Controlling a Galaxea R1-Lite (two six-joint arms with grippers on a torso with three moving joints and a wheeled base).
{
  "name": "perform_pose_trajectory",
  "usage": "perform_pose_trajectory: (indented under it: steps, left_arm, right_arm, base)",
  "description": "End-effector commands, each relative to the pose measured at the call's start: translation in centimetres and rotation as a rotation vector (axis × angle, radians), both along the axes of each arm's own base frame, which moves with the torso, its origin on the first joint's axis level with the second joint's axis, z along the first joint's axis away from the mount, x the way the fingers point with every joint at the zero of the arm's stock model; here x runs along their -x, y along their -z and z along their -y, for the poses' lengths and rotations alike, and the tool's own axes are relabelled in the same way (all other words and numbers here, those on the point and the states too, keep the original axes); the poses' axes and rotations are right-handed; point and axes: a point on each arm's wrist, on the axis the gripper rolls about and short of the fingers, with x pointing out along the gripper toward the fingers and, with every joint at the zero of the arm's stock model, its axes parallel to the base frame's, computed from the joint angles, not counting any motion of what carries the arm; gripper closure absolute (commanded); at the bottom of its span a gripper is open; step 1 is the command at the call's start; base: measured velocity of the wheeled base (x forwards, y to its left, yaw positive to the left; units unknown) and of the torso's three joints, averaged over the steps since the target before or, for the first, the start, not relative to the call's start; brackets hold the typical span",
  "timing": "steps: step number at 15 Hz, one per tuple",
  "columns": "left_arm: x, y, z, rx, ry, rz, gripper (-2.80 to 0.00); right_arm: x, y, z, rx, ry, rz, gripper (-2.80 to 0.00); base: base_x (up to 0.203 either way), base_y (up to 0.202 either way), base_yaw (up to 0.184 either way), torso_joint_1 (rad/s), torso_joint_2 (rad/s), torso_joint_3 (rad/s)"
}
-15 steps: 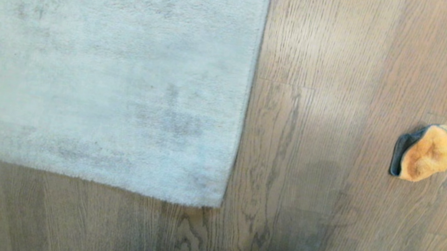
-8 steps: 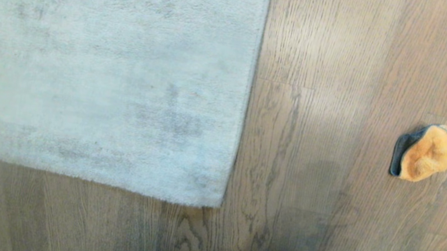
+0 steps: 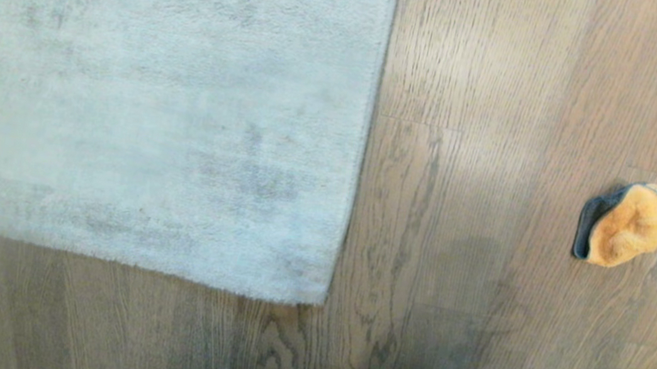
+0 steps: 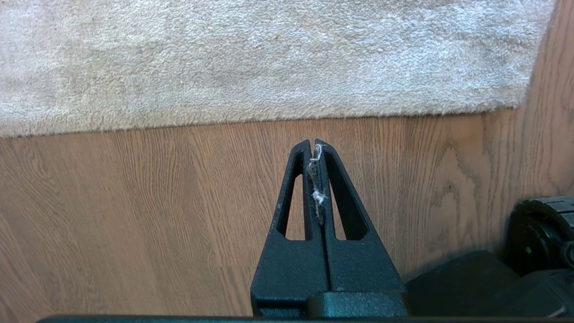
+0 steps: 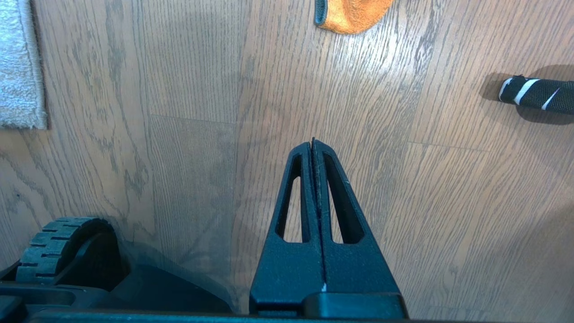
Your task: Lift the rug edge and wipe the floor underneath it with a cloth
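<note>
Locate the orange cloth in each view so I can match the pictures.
Head view: the cloth lies on the floor at the right, apart from the rug.
Left wrist view: not in it.
Right wrist view: only its lower part shows, at the upper edge.
Shared landmark: the rug corner.

Bare grey-brown wood-grain plank floor [image 3: 483, 167] runs open between the flat pale grey short-pile rug edge [image 3: 364, 151] at nine o'clock and the fluffy orange cloth [image 3: 631, 224] at three; a black white-striped cylinder [image 5: 536, 94] lies near four o'clock.
</note>
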Motion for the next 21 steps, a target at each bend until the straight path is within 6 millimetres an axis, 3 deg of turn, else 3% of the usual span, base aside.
perform_pose_trajectory:
  steps: [1, 21]
  left_arm:
    - [-0.01, 0.03, 0.00, 0.002, -0.001, 0.000, 0.00]
    - [0.01, -0.01, 0.00, 0.007, -0.001, 0.001, 0.00]
  right_arm:
    - [-0.01, -0.01, 0.00, 0.001, 0.000, -0.001, 0.00]
    - [-0.01, -0.01, 0.00, 0.001, 0.000, -0.001, 0.00]
  base:
    - [0.000, 0.000, 0.000, 0.000, 0.00, 0.000]
    - [0.000, 0.000, 0.000, 0.001, 0.00, 0.179]
